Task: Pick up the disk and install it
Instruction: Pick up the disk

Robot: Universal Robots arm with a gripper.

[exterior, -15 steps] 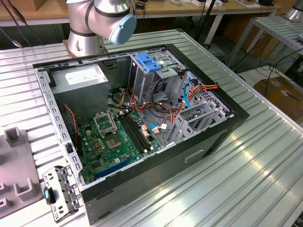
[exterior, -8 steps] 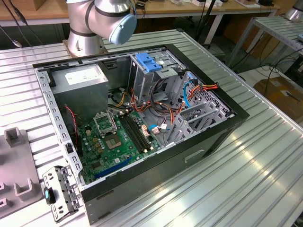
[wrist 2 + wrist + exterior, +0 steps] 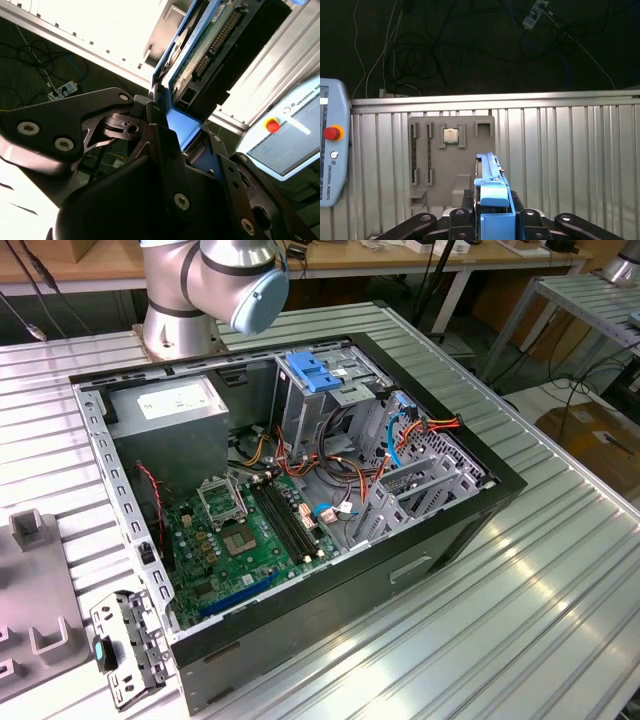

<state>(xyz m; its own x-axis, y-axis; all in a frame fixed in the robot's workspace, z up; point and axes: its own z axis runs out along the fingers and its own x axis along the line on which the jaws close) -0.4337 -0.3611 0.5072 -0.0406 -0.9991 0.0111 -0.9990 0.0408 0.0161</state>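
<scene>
Table: ribbed aluminium table (image 3: 560, 620), carries everything.
Case: open black metal computer case (image 3: 300, 620), lying on its side mid-table in the exterior view.
Arm: grey and light-blue robot arm (image 3: 215, 275), its base at 11 o'clock from the case.
Power supply: grey metal power-supply box (image 3: 170, 425) with white sticker, at 10 o'clock inside the case.
Motherboard: green motherboard (image 3: 250, 535), at 7 o'clock inside the case.
Drive cage: bare metal drive cage (image 3: 335, 415), at 12 o'clock inside the case, with a blue plastic latch (image 3: 313, 372) on top.
Tray: flat grey plastic fixture tray (image 3: 451, 170) on the table, with a small square silver processor chip (image 3: 451, 135) seated in it.
Pendant: light-grey teach pendant (image 3: 332, 160) with a round red button (image 3: 331, 133), beside the tray.
Disk: flat silver-metal disk (image 3: 200, 55) framed by blue plastic rails, green circuit side visible in the second wrist view. It sticks out from between the fingers, edge-on in the first wrist view, with the tray behind it.
Gripper: black metal gripper (image 3: 180, 130), jaws clamped on the disk at its blue rail end.
</scene>
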